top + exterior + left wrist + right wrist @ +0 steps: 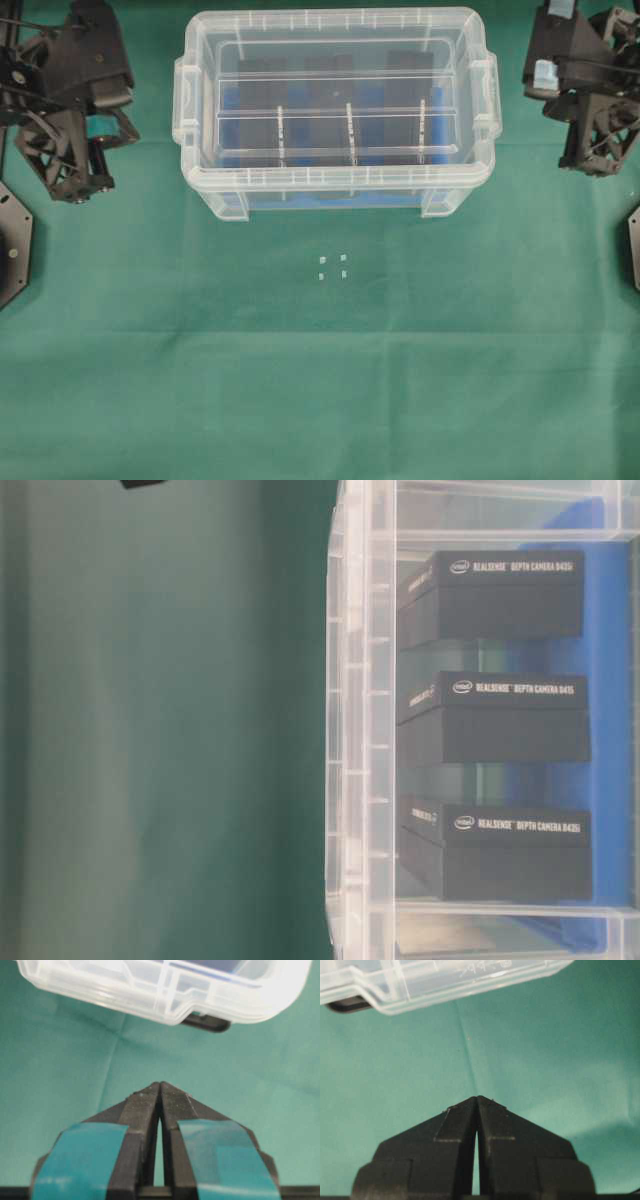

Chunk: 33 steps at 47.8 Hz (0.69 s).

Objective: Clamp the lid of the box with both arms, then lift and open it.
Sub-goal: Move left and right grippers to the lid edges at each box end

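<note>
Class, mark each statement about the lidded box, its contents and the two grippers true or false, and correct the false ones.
1. The lid sits on the box. True.
2. Three black blocks lie inside the box. True.
3. The left gripper is clamping the lid. False: it is shut on nothing, apart from the box, over the green cloth.
4. The right gripper has teal tape on its fingers. False: its fingers are plain black; the left gripper's carry the tape.
5. The insert under the blocks is red. False: it is blue.
</note>
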Tool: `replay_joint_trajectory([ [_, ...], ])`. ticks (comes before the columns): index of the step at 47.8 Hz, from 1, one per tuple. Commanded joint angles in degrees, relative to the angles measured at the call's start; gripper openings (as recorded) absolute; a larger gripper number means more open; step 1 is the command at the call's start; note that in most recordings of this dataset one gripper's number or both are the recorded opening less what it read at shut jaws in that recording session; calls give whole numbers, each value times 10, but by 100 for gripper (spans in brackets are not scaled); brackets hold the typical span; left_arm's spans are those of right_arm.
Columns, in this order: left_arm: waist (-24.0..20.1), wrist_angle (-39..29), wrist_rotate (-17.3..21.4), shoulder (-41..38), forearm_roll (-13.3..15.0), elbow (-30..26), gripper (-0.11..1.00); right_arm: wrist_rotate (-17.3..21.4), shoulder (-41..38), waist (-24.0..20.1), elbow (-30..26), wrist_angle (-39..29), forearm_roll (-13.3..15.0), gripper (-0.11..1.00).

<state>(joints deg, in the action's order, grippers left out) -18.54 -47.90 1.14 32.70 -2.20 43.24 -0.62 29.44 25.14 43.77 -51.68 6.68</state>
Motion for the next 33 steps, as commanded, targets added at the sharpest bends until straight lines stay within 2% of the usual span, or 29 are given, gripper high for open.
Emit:
replay_joint_trajectory([
  [1,-7,12,-2,-7,-2,3,1,2,-5,2,-2,15,1,0],
  [20,-30,57,-2,-29,-3,25,1,2,-23,2,8,33,1,0],
  [33,-30,53,40,-39,-2,17,1,-18,-22,2,8,35,2,0],
])
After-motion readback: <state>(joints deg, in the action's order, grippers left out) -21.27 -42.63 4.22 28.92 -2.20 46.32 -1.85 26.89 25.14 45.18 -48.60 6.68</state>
